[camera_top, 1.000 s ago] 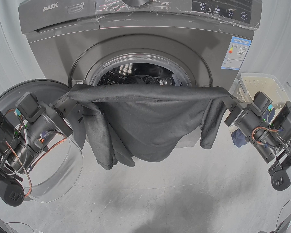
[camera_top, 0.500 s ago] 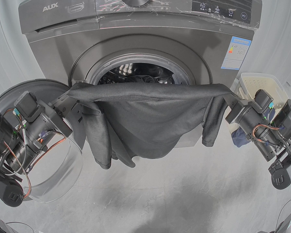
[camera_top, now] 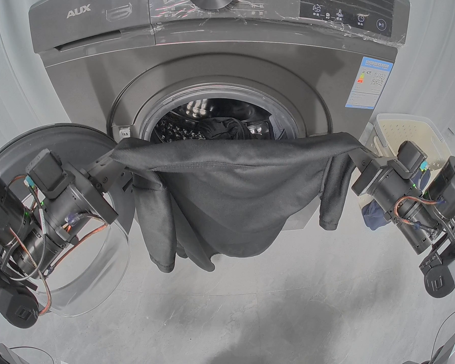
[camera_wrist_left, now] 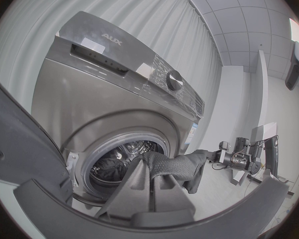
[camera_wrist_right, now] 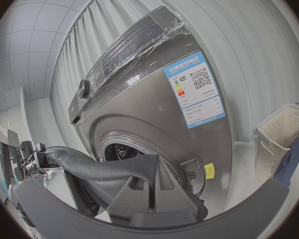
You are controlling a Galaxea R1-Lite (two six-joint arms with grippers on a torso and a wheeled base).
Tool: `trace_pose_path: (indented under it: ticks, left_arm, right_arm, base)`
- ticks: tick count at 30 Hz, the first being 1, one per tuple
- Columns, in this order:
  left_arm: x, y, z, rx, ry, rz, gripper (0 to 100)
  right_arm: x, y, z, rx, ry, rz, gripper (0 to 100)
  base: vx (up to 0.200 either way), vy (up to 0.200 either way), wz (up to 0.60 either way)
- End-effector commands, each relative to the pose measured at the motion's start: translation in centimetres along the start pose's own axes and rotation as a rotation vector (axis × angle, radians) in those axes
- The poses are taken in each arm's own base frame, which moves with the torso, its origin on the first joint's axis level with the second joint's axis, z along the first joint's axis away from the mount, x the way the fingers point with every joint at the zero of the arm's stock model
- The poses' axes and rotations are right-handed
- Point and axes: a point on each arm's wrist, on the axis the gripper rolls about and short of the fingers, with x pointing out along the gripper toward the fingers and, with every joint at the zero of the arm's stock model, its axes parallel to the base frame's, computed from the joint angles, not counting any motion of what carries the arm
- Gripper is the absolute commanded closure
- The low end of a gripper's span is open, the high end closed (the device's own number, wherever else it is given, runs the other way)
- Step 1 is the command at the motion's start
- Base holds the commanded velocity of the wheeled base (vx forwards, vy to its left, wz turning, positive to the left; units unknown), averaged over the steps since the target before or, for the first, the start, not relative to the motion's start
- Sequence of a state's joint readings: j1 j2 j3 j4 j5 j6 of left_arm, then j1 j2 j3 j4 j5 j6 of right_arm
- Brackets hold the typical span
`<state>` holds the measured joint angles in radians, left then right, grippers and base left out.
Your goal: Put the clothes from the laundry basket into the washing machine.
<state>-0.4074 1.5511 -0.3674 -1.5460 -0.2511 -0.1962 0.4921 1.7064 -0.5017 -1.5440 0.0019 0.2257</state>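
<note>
A black garment [camera_top: 227,188] hangs stretched between my two grippers in front of the washing machine [camera_top: 217,66], just below its open drum mouth [camera_top: 222,120]. My left gripper [camera_top: 114,160] is shut on the garment's left end and my right gripper [camera_top: 356,152] is shut on its right end. In the left wrist view the closed fingers [camera_wrist_left: 146,186] pinch the black cloth [camera_wrist_left: 176,166]; in the right wrist view the gripper [camera_wrist_right: 152,190] clamps the cloth [camera_wrist_right: 99,170] the same way. Dark clothes [camera_top: 222,126] lie inside the drum. The cream laundry basket [camera_top: 414,135] stands at the right.
The round glass door [camera_top: 71,218] is swung open to the left, right beside my left arm. A dark blue garment [camera_top: 374,213] hangs over the basket's side, also seen as blue cloth [camera_wrist_right: 290,160] in the right wrist view. Bare grey floor [camera_top: 263,304] lies in front of the machine.
The stretched garment has shifted a little, uncovering more of the drum mouth. My left gripper moved only slightly; the right gripper barely shifted.
</note>
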Motion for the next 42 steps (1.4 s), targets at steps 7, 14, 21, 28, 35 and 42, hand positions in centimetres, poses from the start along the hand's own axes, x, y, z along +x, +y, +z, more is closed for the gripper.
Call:
trace_pose_path:
  ticks: [7, 14, 21, 28, 35, 42]
  left_arm:
    - [0.0, -2.5, -3.3, -0.06, 0.131, -0.093, 100]
    - [0.7, -2.4, -4.1, -0.061, 0.153, -0.096, 100]
    - [1.3, -2.4, -4.3, -0.064, 0.149, -0.102, 100]
    - [1.5, -2.8, -5.0, -0.059, 0.172, -0.116, 100]
    - [1.7, -2.7, -5.6, -0.062, 0.187, -0.112, 100]
    - [1.9, -2.8, -4.9, -0.055, 0.158, -0.116, 100]
  right_arm:
    - [-1.3, 2.4, -3.6, 0.029, 0.156, 0.078, 100]
    - [-1.6, 2.2, -7.1, 0.0, 0.284, 0.071, 100]
    - [-1.1, 3.3, -8.8, 0.001, 0.322, 0.092, 100]
    - [-1.0, 4.0, -10.5, 0.006, 0.371, 0.117, 100]
    - [-2.4, 5.6, -11.3, 0.015, 0.428, 0.171, 0]
    - [-5.8, 6.8, -12.4, -0.008, 0.559, 0.228, 0]
  base:
    - [0.0, 0.0, 0.0]
    - [0.0, 0.0, 0.0]
    - [0.0, 0.0, 0.0]
    - [0.0, 0.0, 0.0]
    - [0.0, 0.0, 0.0]
    - [0.0, 0.0, 0.0]
